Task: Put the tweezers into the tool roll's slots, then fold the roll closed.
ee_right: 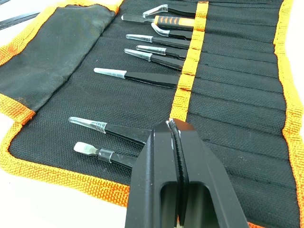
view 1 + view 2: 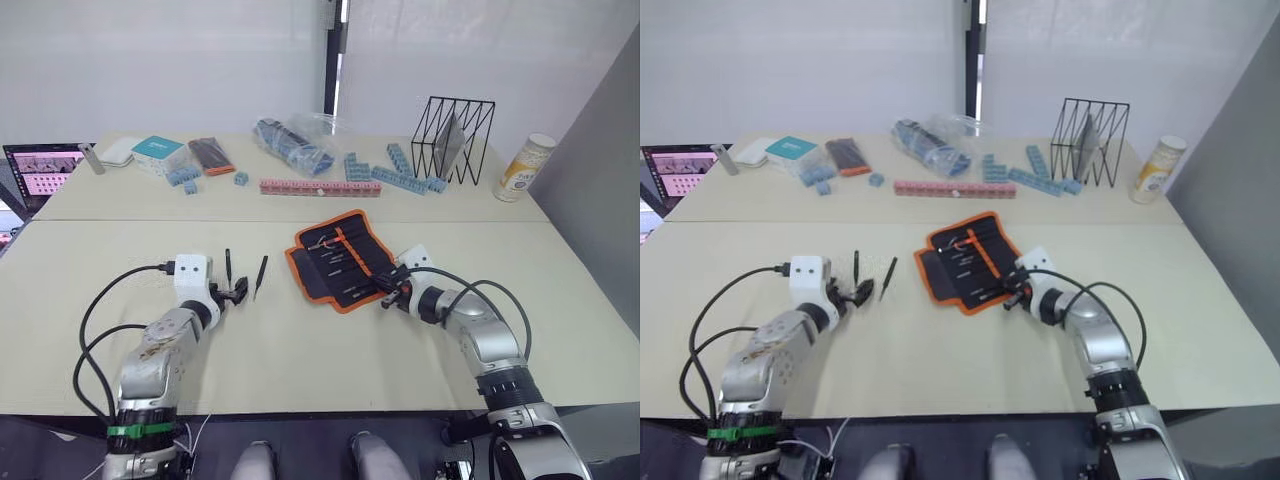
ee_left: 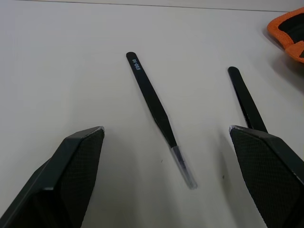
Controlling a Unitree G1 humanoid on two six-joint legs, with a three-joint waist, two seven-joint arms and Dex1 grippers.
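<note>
The tool roll (image 2: 340,258) lies open at the table's middle, black with orange trim and an orange strap (image 1: 186,76) across its slots (image 1: 237,95). Several tweezers (image 1: 137,77) sit tucked under the strap with their tips showing. My right gripper (image 1: 174,124) is shut, its tip down on the roll's near right end beside the strap, next to a slotted tweezers (image 1: 102,127). Two loose tweezers (image 3: 159,114) (image 3: 247,102) lie on the table left of the roll. My left gripper (image 3: 166,129) is open low over them, one lying between its fingers.
Along the back lie a pink block strip (image 2: 320,186), blue blocks (image 2: 400,175), a plastic bag (image 2: 295,140), a wire rack (image 2: 455,140), a can (image 2: 524,167), a teal box (image 2: 158,150) and a flat black-and-orange case (image 2: 211,155). A laptop (image 2: 40,170) sits far left.
</note>
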